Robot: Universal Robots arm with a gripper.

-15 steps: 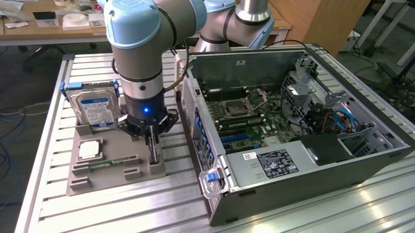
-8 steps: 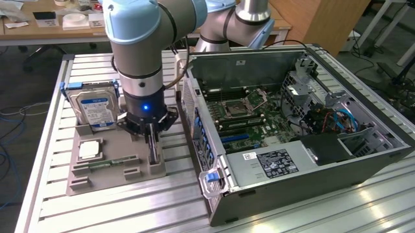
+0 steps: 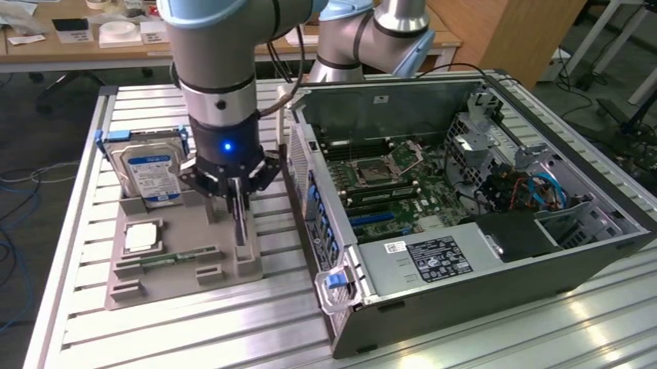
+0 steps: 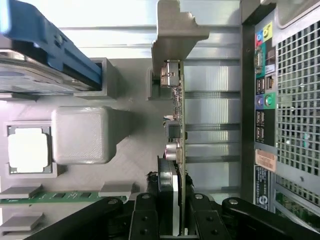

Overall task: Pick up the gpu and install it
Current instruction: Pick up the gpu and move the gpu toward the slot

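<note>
The black two-fingered gripper (image 3: 239, 229) of the grey-and-blue robot arm (image 3: 215, 69) hangs straight down over the grey plastic fixture tray (image 3: 175, 288). The jaws stand on either side of the gpu (image 4: 180, 115), a thin dark flat rectangular card with small components along it. In the wrist view the fingers (image 4: 145, 217) seem to press against both faces of the card, so they appear clamped on it near one end. The gpu hangs with its long edge down just above the tray's slot and looks lifted, its far end beside a grey upright post (image 4: 175, 30). Its long axis runs along the tray, roughly parallel to the near wall of the open black computer case (image 3: 339, 254). The case lies just beside the tray on the exterior view's right, with its green motherboard (image 3: 385, 177) exposed. A silver blue-labelled hard drive (image 3: 149, 173) stands on the card's other side.
</note>
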